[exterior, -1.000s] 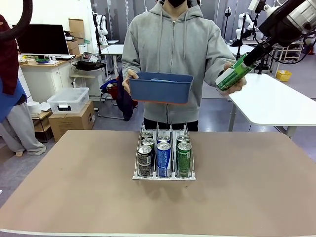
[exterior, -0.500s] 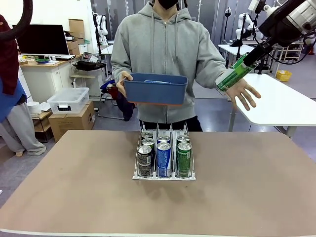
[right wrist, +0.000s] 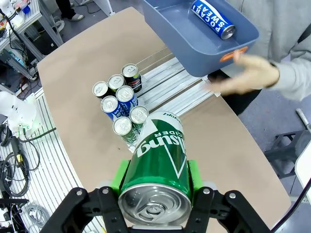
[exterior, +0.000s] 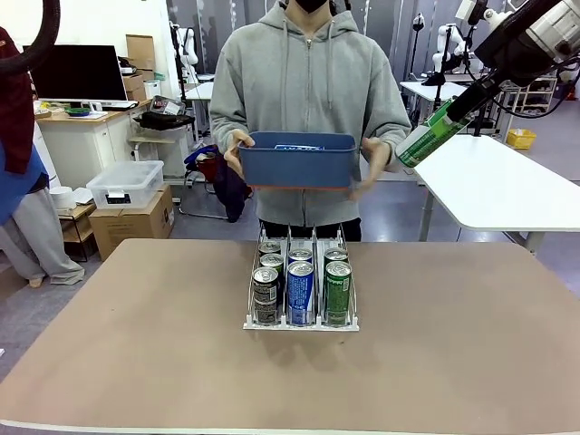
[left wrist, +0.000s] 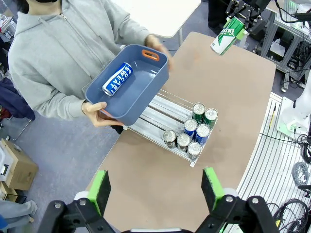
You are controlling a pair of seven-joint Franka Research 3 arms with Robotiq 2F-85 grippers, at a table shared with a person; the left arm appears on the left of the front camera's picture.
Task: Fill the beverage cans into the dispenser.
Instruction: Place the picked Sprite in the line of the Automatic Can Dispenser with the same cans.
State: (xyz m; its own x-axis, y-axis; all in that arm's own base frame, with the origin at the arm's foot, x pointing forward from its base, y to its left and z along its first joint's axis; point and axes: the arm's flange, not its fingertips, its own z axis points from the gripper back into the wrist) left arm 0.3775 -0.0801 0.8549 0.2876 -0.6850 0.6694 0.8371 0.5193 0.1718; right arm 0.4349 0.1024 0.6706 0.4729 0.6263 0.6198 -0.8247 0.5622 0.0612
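Right arm (exterior: 533, 34) at upper right of front view, raised high, forearm sloping down toward middle. Right hand (exterior: 456, 107) clamped on top end of green can (exterior: 424, 139); can tilted, base pointing down and to robot's left. In right wrist view, right hand (right wrist: 155, 178) pointed downward, green pads (right wrist: 118, 178) pressed on opposite sides of can near silver top. Left hand (left wrist: 156, 190) held high, pointing downward, jaws spread wide, fingers (left wrist: 101, 189) well apart, empty.
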